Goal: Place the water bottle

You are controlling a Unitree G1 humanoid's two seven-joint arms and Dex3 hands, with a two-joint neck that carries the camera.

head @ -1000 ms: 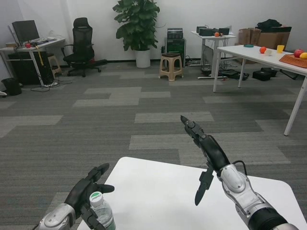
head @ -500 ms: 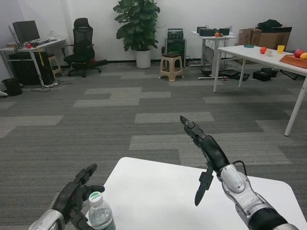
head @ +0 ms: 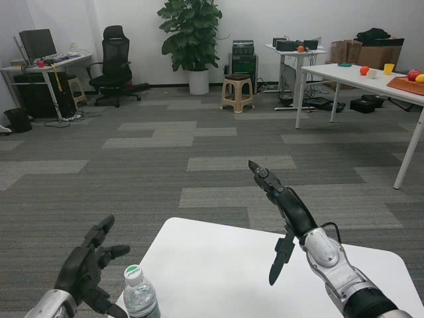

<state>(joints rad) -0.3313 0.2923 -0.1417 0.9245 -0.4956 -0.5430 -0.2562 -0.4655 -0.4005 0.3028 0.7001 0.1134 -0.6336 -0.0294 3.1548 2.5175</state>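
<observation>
A clear water bottle (head: pixel 139 298) with a white and green cap stands upright at the near left corner of the white table (head: pixel 225 265). My left hand (head: pixel 86 268) hangs just left of the bottle, off the table's edge, fingers spread and apart from it. Over the table's right half my right hand (head: pixel 281 209) is raised with its fingers stretched forward and nothing in it.
Grey carpet lies beyond the table. Another white table (head: pixel 361 79) with fruit and a cup stands at the far right. A black office chair (head: pixel 114 63), a desk with a monitor, a potted plant (head: pixel 190 36) and a stool (head: pixel 237 91) line the far wall.
My left hand has let go of the bottle and drawn away to the left, fingers spreading. The bottle stays standing on the table. My right hand has not moved.
</observation>
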